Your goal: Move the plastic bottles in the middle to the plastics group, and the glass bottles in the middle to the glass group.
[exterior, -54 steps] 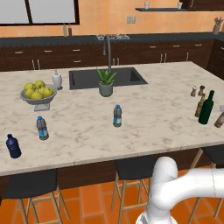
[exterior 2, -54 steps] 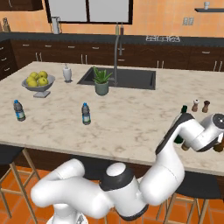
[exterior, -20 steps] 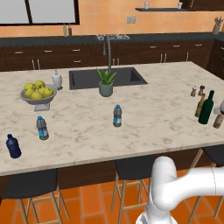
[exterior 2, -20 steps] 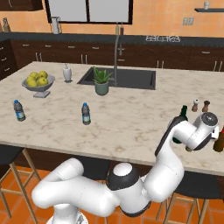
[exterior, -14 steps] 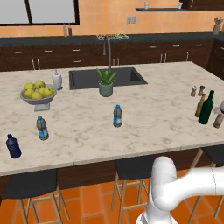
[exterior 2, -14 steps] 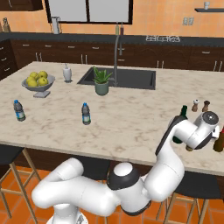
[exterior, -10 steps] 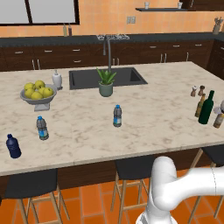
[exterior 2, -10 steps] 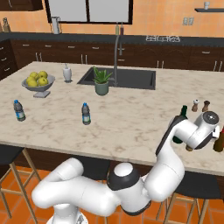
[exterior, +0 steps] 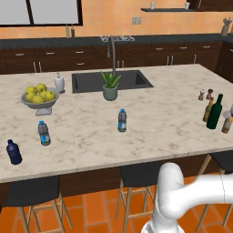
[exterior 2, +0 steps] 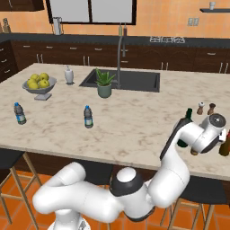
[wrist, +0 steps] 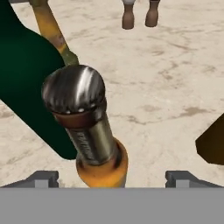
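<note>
My gripper (wrist: 113, 178) is open. Its fingertips (wrist: 41, 178) stand wide apart on either side of the amber beer bottle (wrist: 89, 140) with a silver cap, clear of it. Left of it stands the dark green wine bottle (wrist: 26, 87), with the olive-brown glass bottle (wrist: 50, 26) behind. At the counter's right end I see the wine bottle (exterior: 215, 112), the olive-brown bottle (exterior: 208, 110) and the beer bottle (exterior: 227, 122). In the middle stands the small clear water bottle (exterior: 122, 120) (exterior 2: 88, 117). At far left are another water bottle (exterior: 43, 133) and a dark blue bottle (exterior: 13, 152).
Salt and pepper shakers (exterior: 205, 94) (wrist: 140, 16) stand just beyond the glass bottles. A dark brown shape (wrist: 212, 142) sits close on the right of the hand. A potted plant (exterior: 109, 86), sink (exterior: 91, 81), soap dispenser (exterior: 59, 83) and bowl of lemons (exterior: 39, 96) lie farther off.
Since the earliest frame the hand has shifted slightly left at the counter's end. Over the last second the arm and all the bottles stand still in the base views.
</note>
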### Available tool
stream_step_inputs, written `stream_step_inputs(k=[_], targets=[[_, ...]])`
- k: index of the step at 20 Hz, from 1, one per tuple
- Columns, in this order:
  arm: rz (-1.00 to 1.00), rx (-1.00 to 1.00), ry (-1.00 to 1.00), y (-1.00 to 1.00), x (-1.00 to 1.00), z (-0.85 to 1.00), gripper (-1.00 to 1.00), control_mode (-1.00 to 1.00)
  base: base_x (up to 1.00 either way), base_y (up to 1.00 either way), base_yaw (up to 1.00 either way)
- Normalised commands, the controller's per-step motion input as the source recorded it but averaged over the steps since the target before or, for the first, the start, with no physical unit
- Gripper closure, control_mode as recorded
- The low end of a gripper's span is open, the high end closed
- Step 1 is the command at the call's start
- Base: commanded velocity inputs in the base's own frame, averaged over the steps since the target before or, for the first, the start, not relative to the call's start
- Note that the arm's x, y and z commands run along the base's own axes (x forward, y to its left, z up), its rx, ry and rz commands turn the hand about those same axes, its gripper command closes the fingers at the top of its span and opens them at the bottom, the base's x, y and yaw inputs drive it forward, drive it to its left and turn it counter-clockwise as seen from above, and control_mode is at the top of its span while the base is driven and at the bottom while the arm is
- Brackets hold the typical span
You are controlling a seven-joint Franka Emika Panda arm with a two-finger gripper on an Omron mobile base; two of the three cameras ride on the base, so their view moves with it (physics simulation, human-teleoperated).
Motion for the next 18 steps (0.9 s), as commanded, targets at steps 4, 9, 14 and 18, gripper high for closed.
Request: stream_step_inputs(k=[4,9,14,18], targets=[[0.00,0.00,-0.14,0.23,-0.83,0.75,-1.00,-1.00,0.00,0.00,0.00],[0.00,0.00,-0.10,0.46,-0.91,0.98,-1.00,-1.00,0.00,0.00,0.00],[0.07,-0.08,-0.04,0.93,-0.90,0.57,-1.00,-1.00,0.00,0.00,0.00],[0.14,-0.20,0.01,1.00,-0.43,0.18,-1.00,-1.00,0.00,0.00,0.00]])
